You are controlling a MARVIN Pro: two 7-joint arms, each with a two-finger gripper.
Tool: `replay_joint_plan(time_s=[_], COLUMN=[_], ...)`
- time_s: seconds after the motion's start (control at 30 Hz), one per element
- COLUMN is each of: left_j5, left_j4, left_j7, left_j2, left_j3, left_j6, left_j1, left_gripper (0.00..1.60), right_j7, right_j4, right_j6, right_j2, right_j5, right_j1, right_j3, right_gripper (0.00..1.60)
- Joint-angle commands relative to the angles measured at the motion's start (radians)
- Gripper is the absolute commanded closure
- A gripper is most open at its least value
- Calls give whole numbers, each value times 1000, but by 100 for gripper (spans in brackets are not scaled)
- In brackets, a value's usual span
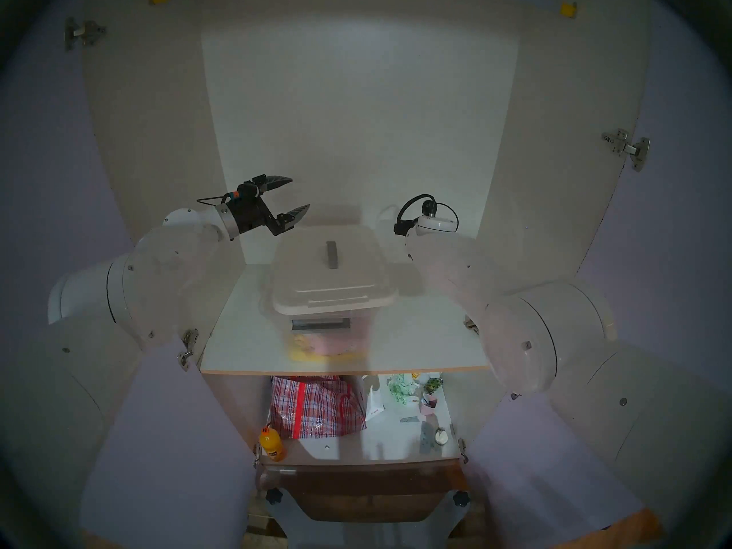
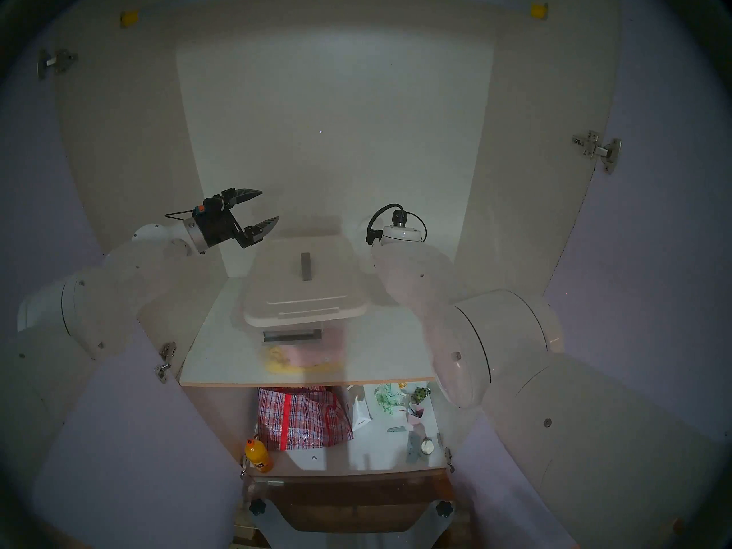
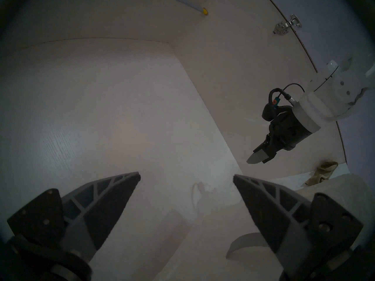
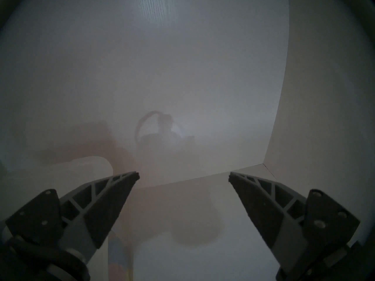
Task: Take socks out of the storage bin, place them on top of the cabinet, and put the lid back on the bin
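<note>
Standing beside the robot, I saw that the lid (image 1: 309, 282) lay already on top of the storage bin (image 1: 336, 340), which stood in the middle of the shelf board (image 1: 245, 338) inside the cabinet (image 1: 356, 120). Pink and yellow cloth showed through the clear front wall. The socks (image 3: 322, 173) (a small olive-tan bundle, seen clearly only from the left wrist camera) lay on the same shelf, to the right of the bin and near the side wall.

The left gripper (image 1: 300, 192) hung in the air above and to the left of the lid, its two fingers spread wide, with nothing between them. The right gripper (image 4: 183, 176) was also spread wide and empty, pointing toward the back corner, to the right of the bin.

In my judgement the work was nearly finished, and what remained was to confirm that the lid was seated. It seemed to sit a little loosely, though I could not tell whether it had clicked down. To do this well, one gripper should press gently near the grey strip handle (image 1: 332, 254), straight down, without pushing the bin sideways toward the socks. After that both arms should draw back level, clear of the lilac doors (image 1: 166, 437)
</note>
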Motion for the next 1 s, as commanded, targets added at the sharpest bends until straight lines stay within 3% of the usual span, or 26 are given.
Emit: replay_joint_plan(time_s=[0.0,0.53,0.97], left_j5=[-2,19,57], left_j4=[2,3,6], left_j7=[-4,22,54], left_j2=[-25,-164,-94], left_j3=[0,5,20], left_j6=[0,-11,16], left_j1=[-7,40,28], left_gripper=[0,0,0], right_j7=[26,86,131], right_j4=[-31,-45,-52], right_j6=[-23,-39,-48], right_j2=[-1,7,12], right_j5=[15,51,75], right_j1=[33,27,21], right_j3=[15,53,79], right_gripper=[0,0,0])
